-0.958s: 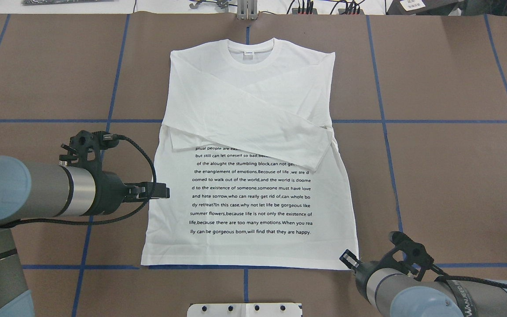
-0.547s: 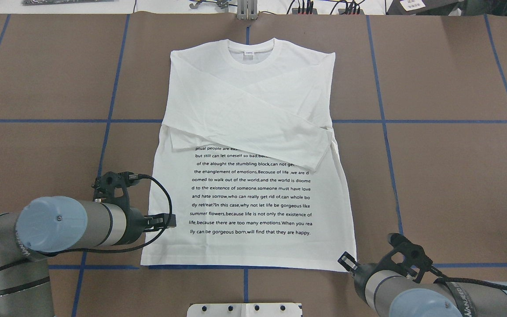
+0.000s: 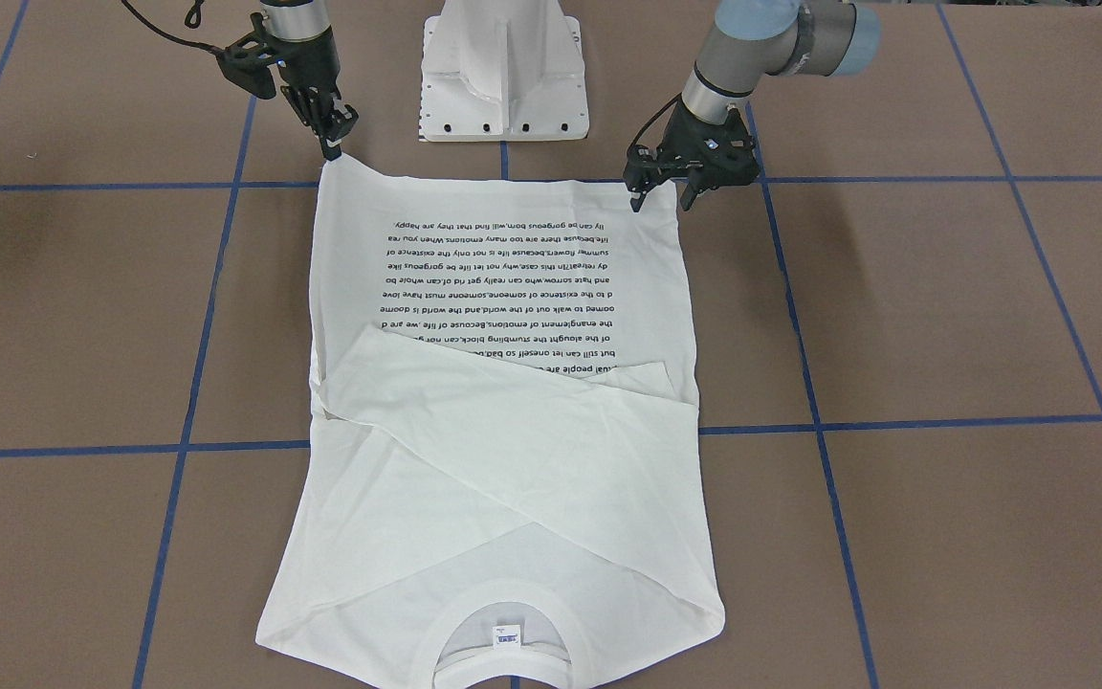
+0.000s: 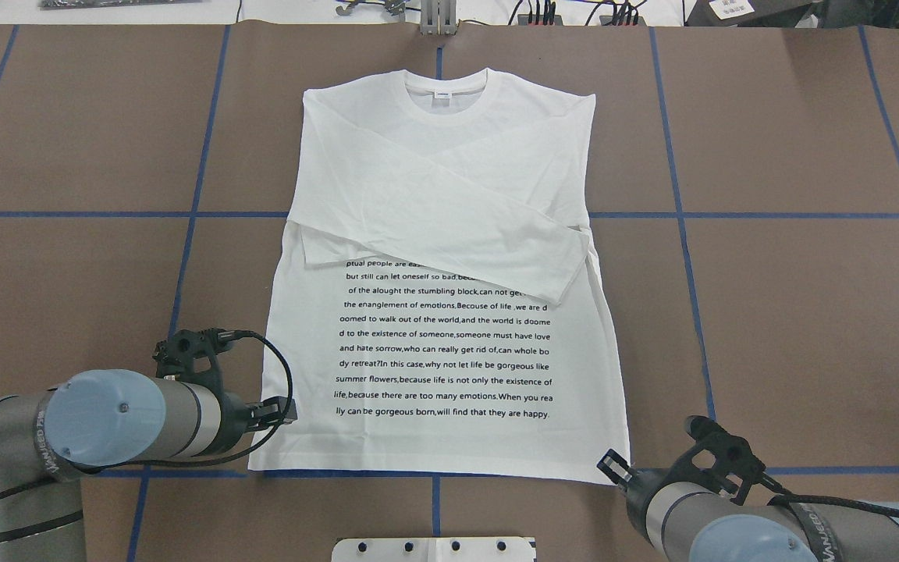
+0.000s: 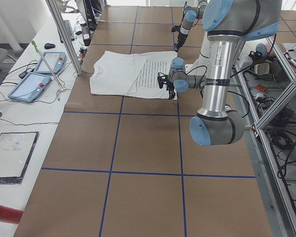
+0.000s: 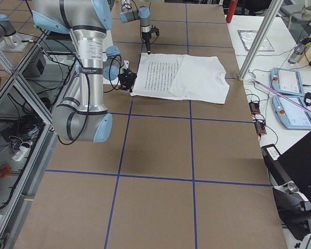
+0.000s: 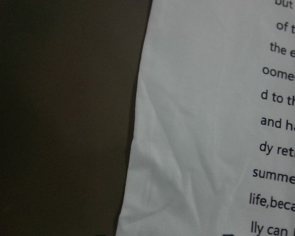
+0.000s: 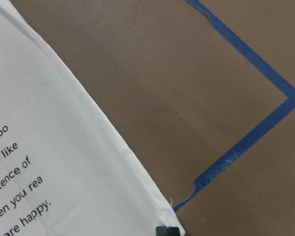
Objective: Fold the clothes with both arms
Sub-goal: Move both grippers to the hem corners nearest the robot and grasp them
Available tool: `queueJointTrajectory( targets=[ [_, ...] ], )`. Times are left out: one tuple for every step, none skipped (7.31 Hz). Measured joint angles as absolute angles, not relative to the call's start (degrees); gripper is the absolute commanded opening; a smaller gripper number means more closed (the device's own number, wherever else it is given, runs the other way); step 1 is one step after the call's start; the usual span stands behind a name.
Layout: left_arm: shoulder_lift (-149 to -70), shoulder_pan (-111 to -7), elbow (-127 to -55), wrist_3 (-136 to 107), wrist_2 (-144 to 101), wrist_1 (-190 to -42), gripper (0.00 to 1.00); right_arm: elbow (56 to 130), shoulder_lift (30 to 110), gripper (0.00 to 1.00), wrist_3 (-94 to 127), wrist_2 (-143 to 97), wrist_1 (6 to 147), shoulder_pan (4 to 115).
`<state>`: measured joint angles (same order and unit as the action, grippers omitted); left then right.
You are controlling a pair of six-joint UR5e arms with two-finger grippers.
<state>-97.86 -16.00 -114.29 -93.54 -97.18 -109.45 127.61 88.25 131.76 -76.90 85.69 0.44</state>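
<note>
The T-shirt (image 4: 449, 195) lay flat on the surface (image 4: 793, 312), its sleeves already crossed over the chest; folding the body was judged left to do. The left gripper (image 3: 661, 194) had its fingers spread at one hem corner. The right gripper (image 3: 334, 142) had its fingers clenched on the other corner.

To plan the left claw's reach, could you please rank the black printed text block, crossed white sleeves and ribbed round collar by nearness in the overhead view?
1. Text block, beside the left claw.
2. Sleeves, mid-shirt.
3. Collar, far end.
</note>
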Motion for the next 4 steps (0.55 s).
queueJointTrajectory(
  targets=[
    [-97.8,-14.9,-114.3,-95.1,-97.2,-108.6,0.81,127.6,88.2,0.00,131.8,-76.9,85.7,0.4],
    [-97.9,-13.5,-114.2,-96.5,-97.2,-108.2,0.78,127.6,88.2,0.00,131.7,-76.9,85.7,0.4],
    [-97.9,-12.3,-114.3,-97.6,-97.2,-108.1,0.72,127.6,88.2,0.00,131.7,-76.8,85.7,0.4],
    [-98.0,-11.7,-114.4,-98.1,-97.2,-108.0,0.66,127.7,88.3,0.00,131.7,-76.8,85.7,0.5]
  ],
)
